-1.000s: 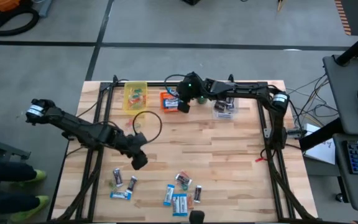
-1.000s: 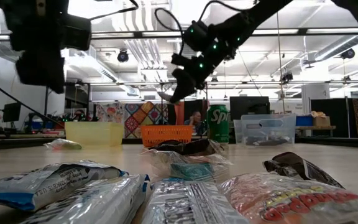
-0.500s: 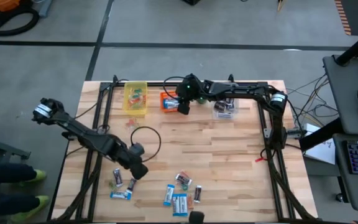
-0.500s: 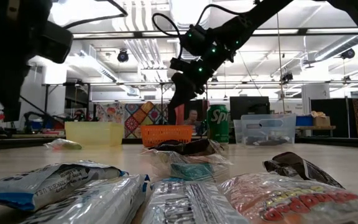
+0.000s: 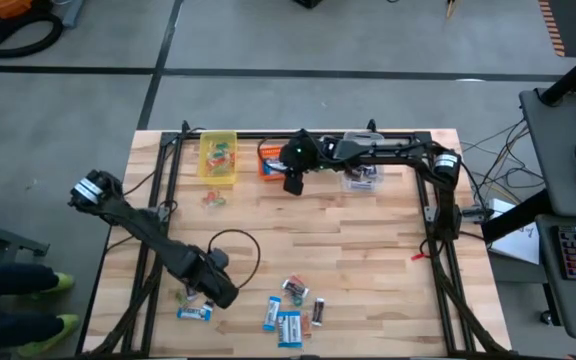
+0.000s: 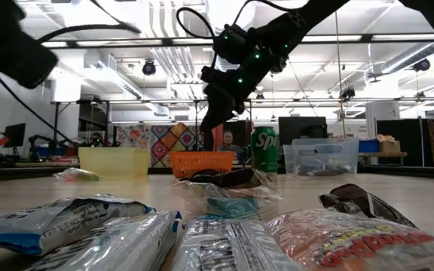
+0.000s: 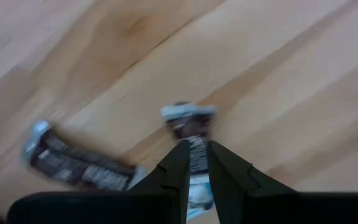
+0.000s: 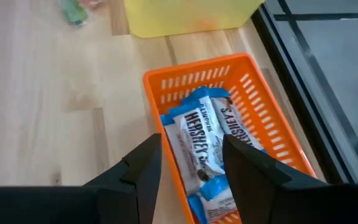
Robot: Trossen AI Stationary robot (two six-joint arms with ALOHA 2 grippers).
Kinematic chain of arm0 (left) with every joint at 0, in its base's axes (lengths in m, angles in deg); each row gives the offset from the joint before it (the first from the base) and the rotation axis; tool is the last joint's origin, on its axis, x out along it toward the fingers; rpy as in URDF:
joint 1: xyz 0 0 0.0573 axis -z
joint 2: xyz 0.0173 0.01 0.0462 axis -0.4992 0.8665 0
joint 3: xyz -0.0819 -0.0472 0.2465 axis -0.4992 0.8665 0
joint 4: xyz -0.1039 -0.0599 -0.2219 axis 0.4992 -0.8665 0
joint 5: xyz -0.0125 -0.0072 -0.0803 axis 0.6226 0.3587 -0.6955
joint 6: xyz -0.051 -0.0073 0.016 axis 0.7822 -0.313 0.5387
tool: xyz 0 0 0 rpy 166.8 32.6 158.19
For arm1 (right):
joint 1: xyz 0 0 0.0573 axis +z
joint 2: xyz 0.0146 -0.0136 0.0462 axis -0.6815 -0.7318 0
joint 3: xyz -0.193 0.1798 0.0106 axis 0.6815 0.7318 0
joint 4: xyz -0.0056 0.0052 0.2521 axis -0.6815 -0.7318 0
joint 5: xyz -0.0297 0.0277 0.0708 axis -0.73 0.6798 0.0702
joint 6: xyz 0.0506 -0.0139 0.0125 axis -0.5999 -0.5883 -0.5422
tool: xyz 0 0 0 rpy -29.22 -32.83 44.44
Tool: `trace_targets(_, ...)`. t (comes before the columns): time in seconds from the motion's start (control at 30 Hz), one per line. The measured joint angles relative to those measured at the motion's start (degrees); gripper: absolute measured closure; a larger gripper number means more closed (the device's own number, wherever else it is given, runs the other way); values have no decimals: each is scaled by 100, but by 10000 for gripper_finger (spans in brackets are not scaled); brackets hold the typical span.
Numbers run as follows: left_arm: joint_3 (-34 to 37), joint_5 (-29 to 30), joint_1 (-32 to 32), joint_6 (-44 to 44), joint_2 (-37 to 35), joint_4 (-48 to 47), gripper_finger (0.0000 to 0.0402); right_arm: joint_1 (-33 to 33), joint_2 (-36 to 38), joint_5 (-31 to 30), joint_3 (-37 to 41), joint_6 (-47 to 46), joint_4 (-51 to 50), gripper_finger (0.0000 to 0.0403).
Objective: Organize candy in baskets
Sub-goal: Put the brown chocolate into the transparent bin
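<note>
From above, the left end effector [image 5: 211,290] has travelled from mid-tabletop down to the near-left group of sweets, and now sits over a dark mini bar [image 5: 190,292] beside a blue-and-white bar [image 5: 194,313]. The right end effector [image 5: 292,182] hangs at the near edge of the orange basket [image 5: 269,160], which stands between the yellow basket [image 5: 218,156] and the clear basket [image 5: 360,174] along the far edge. More candy [image 5: 290,312] lies loose near the front of the wooden tabletop [image 5: 348,250].

The low view adds height: the right end effector [image 6: 204,120] hangs above the orange basket [image 6: 201,162], not inside it. A green soda can [image 6: 264,150] stands beside that basket. The yellow basket [image 6: 114,161] and clear basket [image 6: 325,156] flank them, with wrapped candy [image 6: 224,241] filling the foreground.

The left wrist view alone shows the finger gap: the left end effector [image 7: 196,163] has narrowed its fingers above a dark mini bar [image 7: 189,127], nearly pressed together, not yet gripping it. Another dark bar [image 7: 73,163] lies beside it.

The right wrist view alone shows the contents: the right end effector [image 8: 191,163] has spread its fingers, and blue-and-white bars [image 8: 201,134] lie inside the orange basket [image 8: 263,112]. A bar appears just delivered; the left arm's pick seems next.
</note>
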Motion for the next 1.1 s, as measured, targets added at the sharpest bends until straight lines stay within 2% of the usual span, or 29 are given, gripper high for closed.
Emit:
trace_targets(0.2,-490,35,122,-28,563,-390,346,89,2,-4,0,-105,1,241)
trace_targets(0.47,-551,549,253,-121,893,-398,263,168,2,-8,0,-237,-157,242)
trace_targets(0.6,-542,906,308,-51,879,-380,238,188,2,-6,0,-267,-246,243)
trace_targets(1.1,-255,896,452,279,897,-102,249,239,4,-2,-2,-438,-441,245)
